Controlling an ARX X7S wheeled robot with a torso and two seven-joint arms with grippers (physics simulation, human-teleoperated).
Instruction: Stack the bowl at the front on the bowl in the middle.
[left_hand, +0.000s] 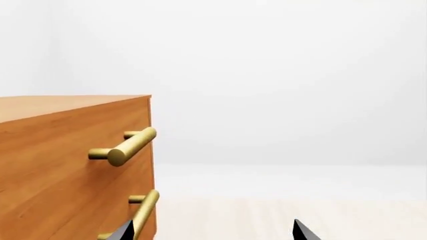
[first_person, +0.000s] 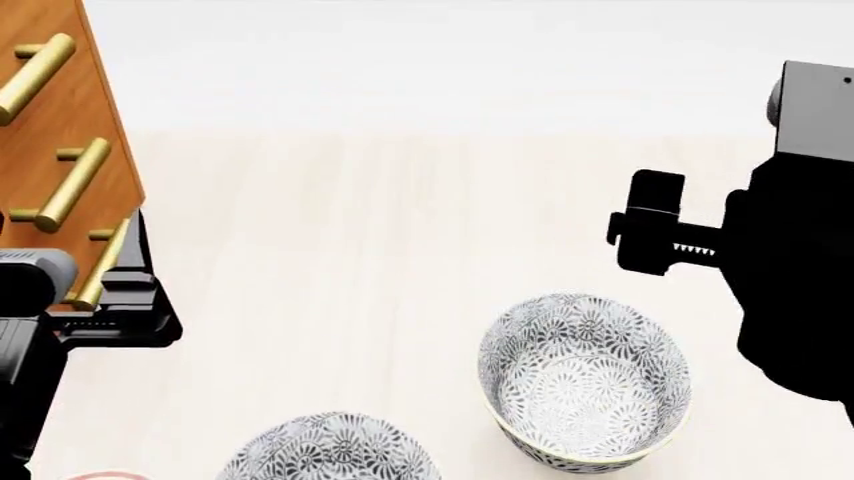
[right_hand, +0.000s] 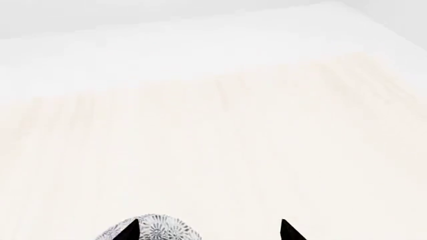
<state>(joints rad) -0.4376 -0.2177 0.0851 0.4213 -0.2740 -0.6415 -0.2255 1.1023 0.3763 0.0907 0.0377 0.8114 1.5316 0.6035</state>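
Note:
Two grey-flowered deep bowls show in the head view. One bowl (first_person: 585, 380) stands whole at the lower right, and another bowl (first_person: 330, 450) is cut off by the bottom edge. I cannot tell which is the front bowl and which the middle one. My right gripper (first_person: 650, 225) hovers open, beyond and right of the whole bowl. In the right wrist view my right gripper (right_hand: 208, 234) is open, and a flowered bowl (right_hand: 150, 229) peeks in beside one fingertip. My left gripper (first_person: 131, 290) is open beside the cabinet, holding nothing; only its tips (left_hand: 215, 234) show in the left wrist view.
A wooden cabinet (first_person: 54, 120) with brass bar handles (left_hand: 127, 146) stands at the far left, close to my left gripper. A sliver of a red-ringed plate (first_person: 96, 474) shows at the bottom left. The pale wood surface (first_person: 400, 220) stretches beyond the bowls.

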